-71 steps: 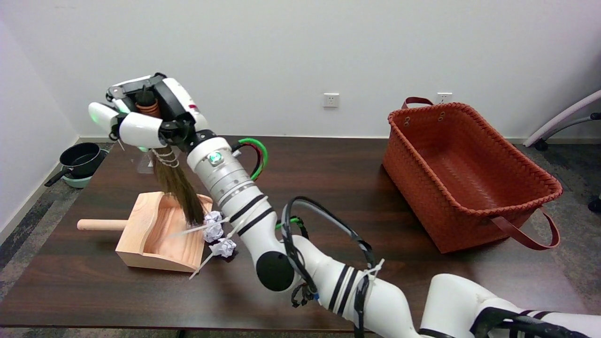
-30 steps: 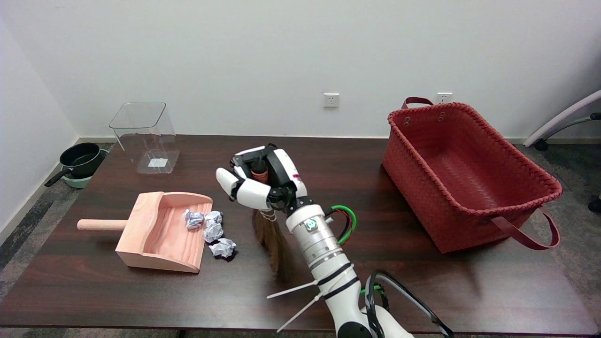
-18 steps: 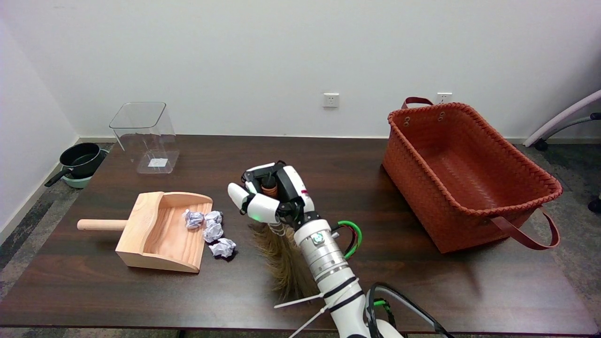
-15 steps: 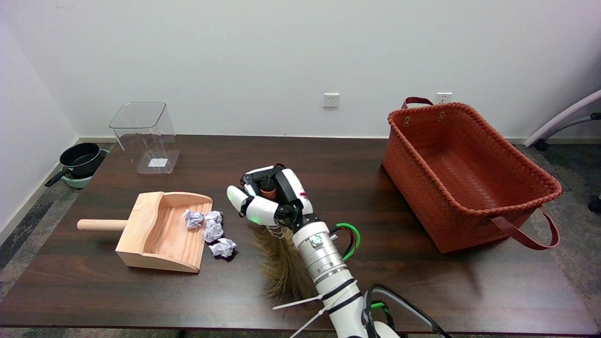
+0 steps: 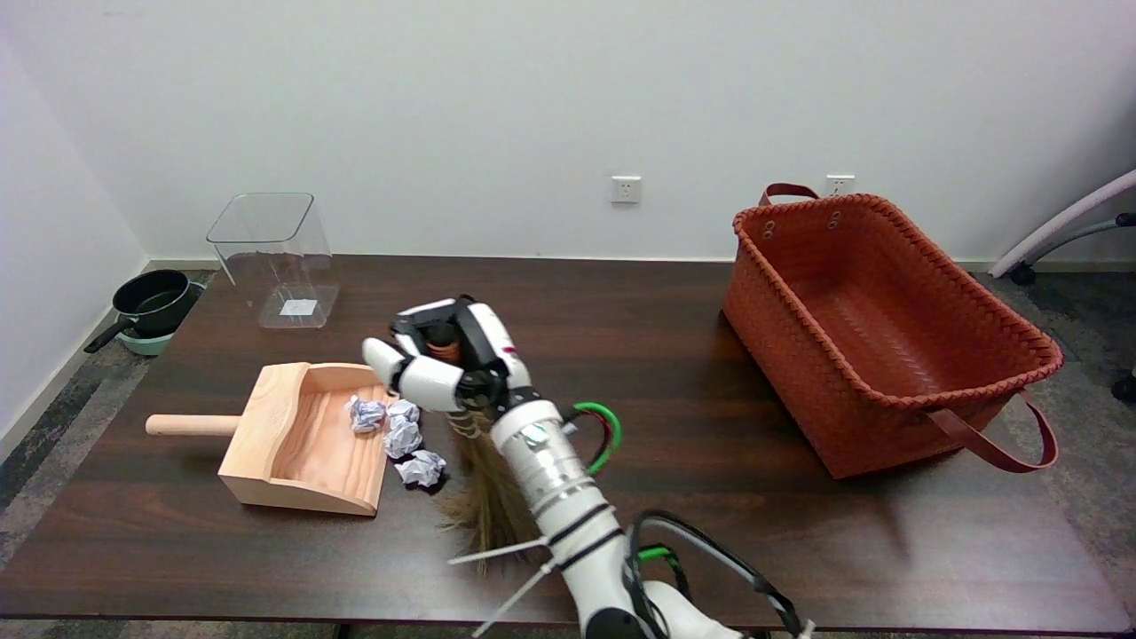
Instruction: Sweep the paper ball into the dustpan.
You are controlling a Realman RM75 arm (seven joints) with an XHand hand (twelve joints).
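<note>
the dark wooden table carries everything, and nothing resting on it has shifted since the earlier frames. the woven red basket sits well off to the far right of the right hand, in the same spot as before. the wooden dustpan lies just left of and below the hand, its open mouth turned toward the hand and its round handle pointing away to the left. the clear plastic container stands beyond the hand, up and to the left. the hand itself has moved left since half a second ago, from the table's middle to just beside the dustpan's mouth; it keeps its fingers wrapped around the top of the small broom, whose brown bristles hang below the hand and splay on the table, now close to the paper. the paper balls have not moved: one paper ball lies inside the pan's mouth, lower left of the hand, two paper balls sit at the pan's lip, and a fourth paper ball rests on the table just outside it, just left of the bristles. a black pan sits on the floor, far left of the hand.
</note>
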